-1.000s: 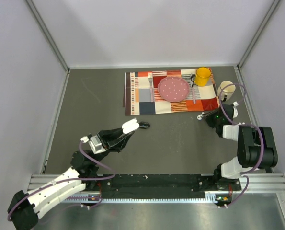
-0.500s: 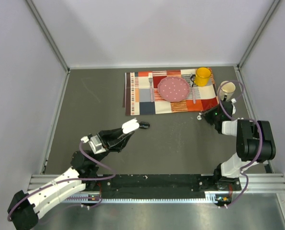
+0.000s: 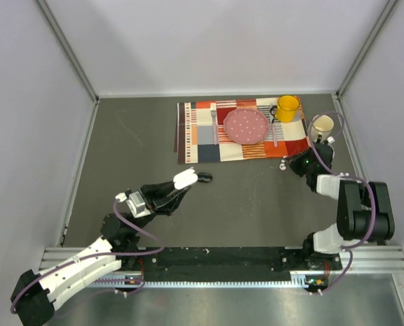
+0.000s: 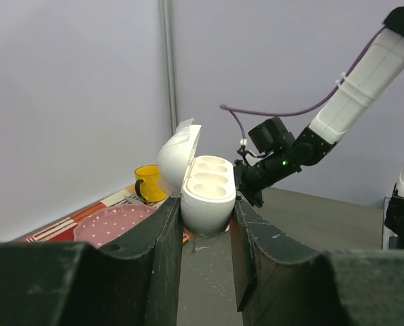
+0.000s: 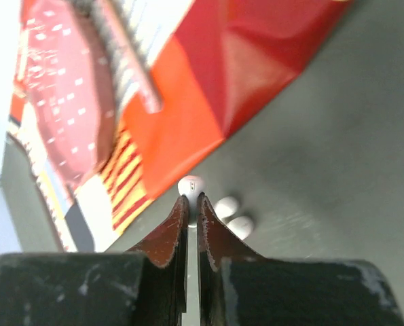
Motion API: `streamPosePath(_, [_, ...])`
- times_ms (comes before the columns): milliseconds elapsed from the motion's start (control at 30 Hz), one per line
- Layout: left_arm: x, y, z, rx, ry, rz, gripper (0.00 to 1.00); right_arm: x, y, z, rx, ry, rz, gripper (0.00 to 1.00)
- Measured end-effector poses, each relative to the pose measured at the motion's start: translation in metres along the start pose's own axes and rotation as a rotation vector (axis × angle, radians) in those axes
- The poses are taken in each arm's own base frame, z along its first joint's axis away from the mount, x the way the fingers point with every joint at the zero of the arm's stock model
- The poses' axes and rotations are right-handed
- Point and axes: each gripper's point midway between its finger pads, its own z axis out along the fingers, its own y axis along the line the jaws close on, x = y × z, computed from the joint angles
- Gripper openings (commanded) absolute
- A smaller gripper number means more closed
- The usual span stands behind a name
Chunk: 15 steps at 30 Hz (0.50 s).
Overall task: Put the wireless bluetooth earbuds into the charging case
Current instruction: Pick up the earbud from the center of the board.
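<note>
Tabletop of dull grey is serving as the stage for a two-armed earbud job. Lying at its far side is a patchwork cloth placemat in red, orange and white. It is carrying a pink dotted round plate and, on its far right corner, a yellow mug, while a white mug is standing just off its right edge.

The left gripper is clamping a white oval plastic charging case by its sides, well apart from the mat. The lid is hinged back and both wells are facing up toward the other arm, seemingly being offered for loading. Both wells are appearing empty. A black oval pod is lying just beyond that gripper.

The right gripper is reaching low at the mat's near right corner with its jaws pressed together. It is pointing at a tiny white rounded earbud lying right at their tips beside the mat's edge. Whether the tips are nipping the bud or merely touching it cannot be told. Two more small white rounded pieces are lying just beside it on bare grey surface. With nothing sitting in the case yet, the job is looking to be at the pick-up stage.
</note>
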Motion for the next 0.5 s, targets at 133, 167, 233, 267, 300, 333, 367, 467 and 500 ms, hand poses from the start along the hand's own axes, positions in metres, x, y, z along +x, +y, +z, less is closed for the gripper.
streamPosePath(133, [0.002,0.0,0.0,0.005,0.01,0.014,0.0,-0.006,0.037,-0.034,-0.125,0.007,-0.058,0.0])
streamPosePath(167, [0.003,-0.001,0.0,0.011,0.013,0.026,0.0,-0.009,0.051,-0.046,-0.174,0.002,-0.077,0.0])
streamPosePath(233, [0.006,0.0,0.0,0.017,0.021,0.053,0.0,-0.012,0.078,-0.072,-0.268,0.01,-0.112,0.0])
streamPosePath(267, [0.008,0.0,0.0,0.02,0.028,0.065,0.0,-0.013,0.092,-0.086,-0.319,0.014,-0.132,0.0])
streamPosePath(300, [0.01,0.0,0.0,0.022,0.037,0.076,0.0,-0.012,0.102,-0.097,-0.356,0.022,-0.145,0.0])
streamPosePath(333, [0.014,0.001,0.0,0.023,0.047,0.086,0.0,-0.008,0.114,-0.113,-0.407,0.044,-0.16,0.0])
streamPosePath(367, [0.017,0.002,0.0,0.023,0.056,0.097,0.0,-0.006,0.122,-0.125,-0.439,0.055,-0.17,0.0])
streamPosePath(467, [0.022,0.004,0.001,0.02,0.067,0.127,0.0,0.015,0.144,-0.163,-0.537,0.114,-0.185,0.0])
streamPosePath(500, [0.022,0.005,0.001,0.02,0.068,0.138,0.0,0.026,0.151,-0.176,-0.571,0.147,-0.191,0.0])
